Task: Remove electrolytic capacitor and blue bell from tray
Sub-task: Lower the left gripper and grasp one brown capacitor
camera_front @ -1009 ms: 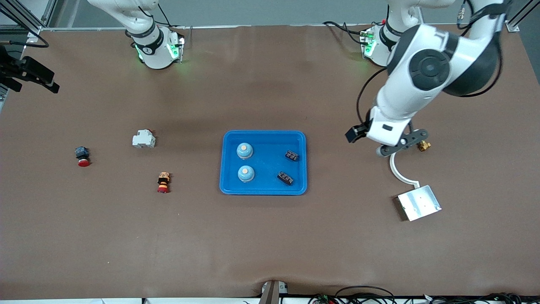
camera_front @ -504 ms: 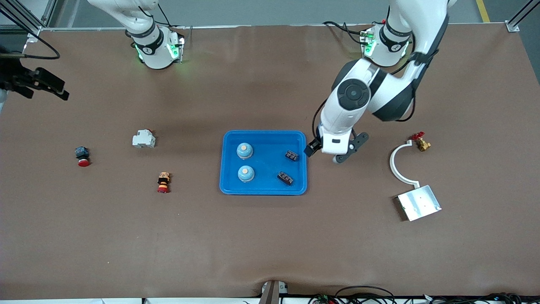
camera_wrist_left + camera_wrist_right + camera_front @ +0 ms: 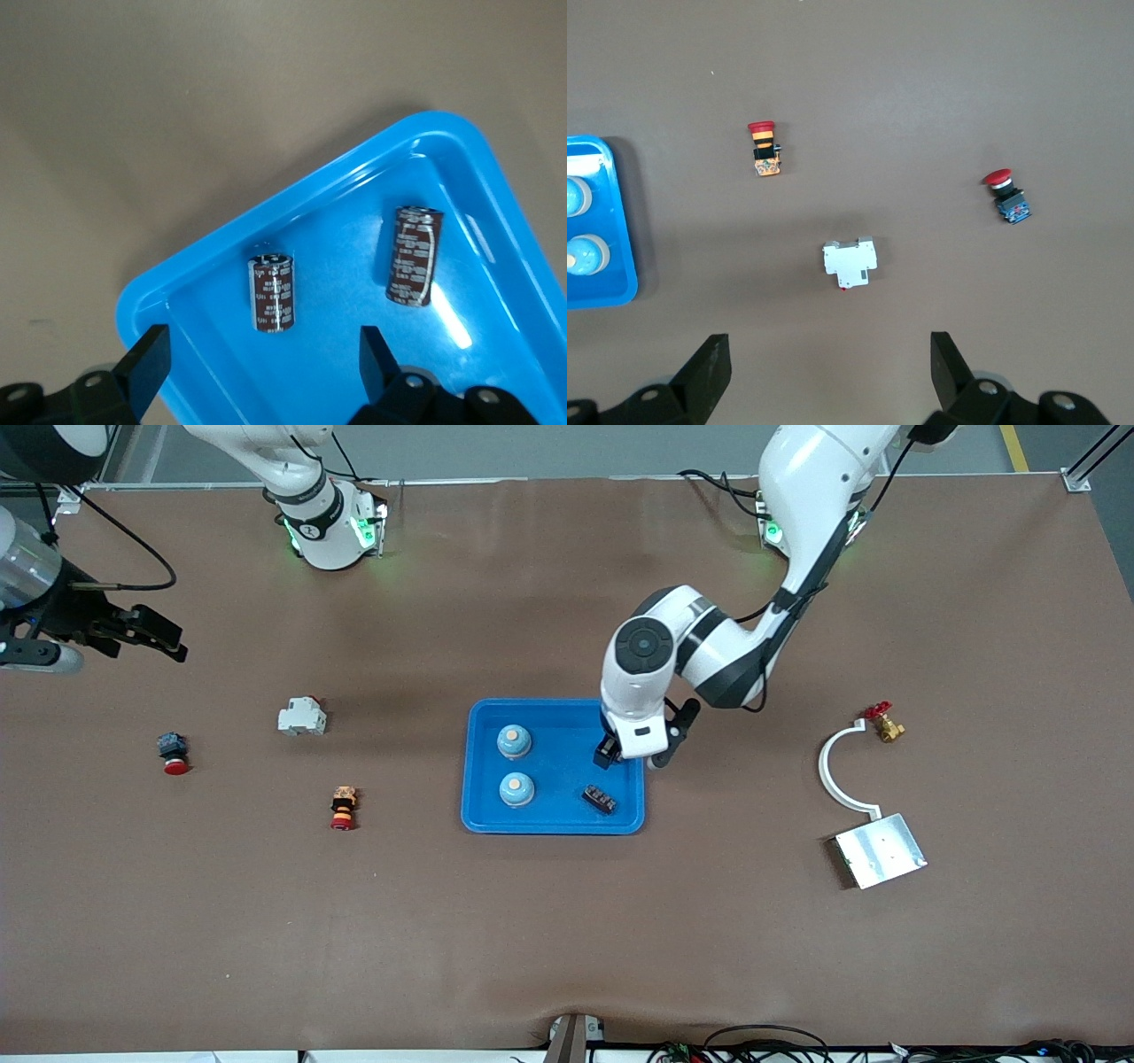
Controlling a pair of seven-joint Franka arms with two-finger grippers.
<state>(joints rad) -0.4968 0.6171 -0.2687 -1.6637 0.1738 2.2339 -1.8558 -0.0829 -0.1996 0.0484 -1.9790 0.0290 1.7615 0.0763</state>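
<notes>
Where the front view looks down, the left gripper (image 3: 611,757) hovers over the blue tray (image 3: 554,823), which holds two bells (image 3: 514,740) and two capacitors (image 3: 600,799). The left wrist view shows its fingers (image 3: 146,365) spread, empty, above two capacitors (image 3: 271,292). In the right wrist view, the right gripper (image 3: 828,372) hangs released over the surface (image 3: 921,88) near a white breaker (image 3: 850,262).

No legible text on any object.

Brown table (image 3: 567,939): blue tray (image 3: 553,825), white breaker (image 3: 302,716), two red pushbuttons (image 3: 174,752) (image 3: 343,808), metal plate (image 3: 880,850), brass valve (image 3: 886,726).
</notes>
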